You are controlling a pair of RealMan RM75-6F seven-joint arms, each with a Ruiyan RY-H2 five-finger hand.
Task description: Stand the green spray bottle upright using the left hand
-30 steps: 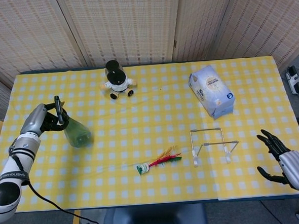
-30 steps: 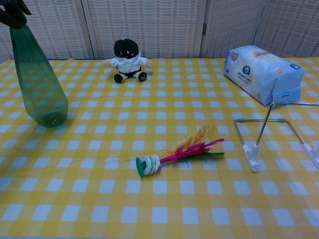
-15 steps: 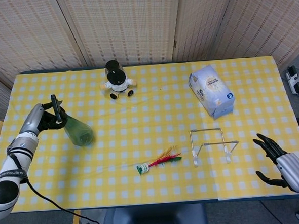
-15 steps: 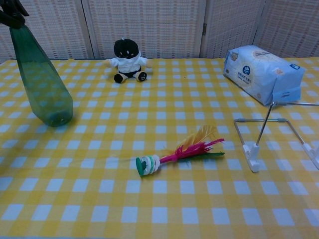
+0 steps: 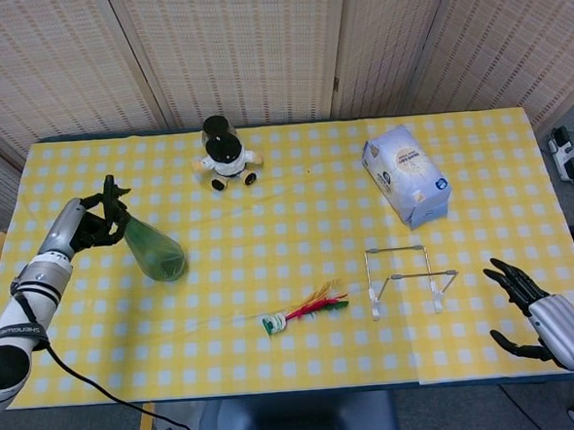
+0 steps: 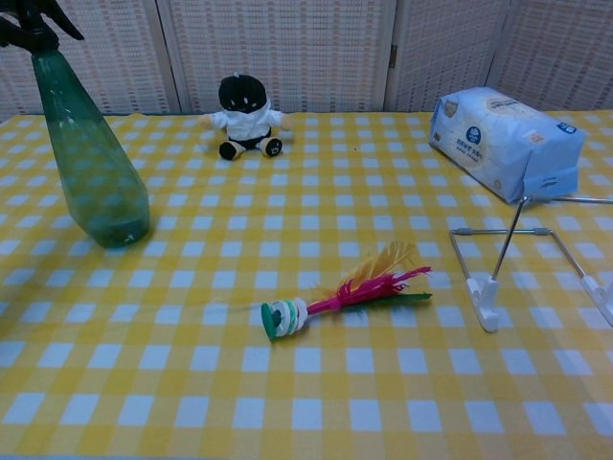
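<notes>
The green spray bottle (image 5: 154,249) stands on its base on the left side of the yellow checked table (image 5: 297,224), leaning slightly. Its black spray head is at the top. In the chest view the green spray bottle (image 6: 97,168) rises almost upright at the far left, base on the cloth. My left hand (image 5: 89,227) holds the bottle at its neck, just under the spray head; in the chest view this hand is almost wholly cut off by the frame's corner. My right hand (image 5: 547,313) hovers open, fingers spread, off the table's front right corner.
A small plush doll (image 5: 227,156) sits at the back centre. A blue-white tissue pack (image 5: 406,175) lies at the back right, with a wire stand (image 5: 408,278) in front of it. A feather shuttlecock (image 5: 303,312) lies near the front centre.
The bottle's base has slid a little to the right and the bottle leans about as much as before. My right hand has barely moved.
</notes>
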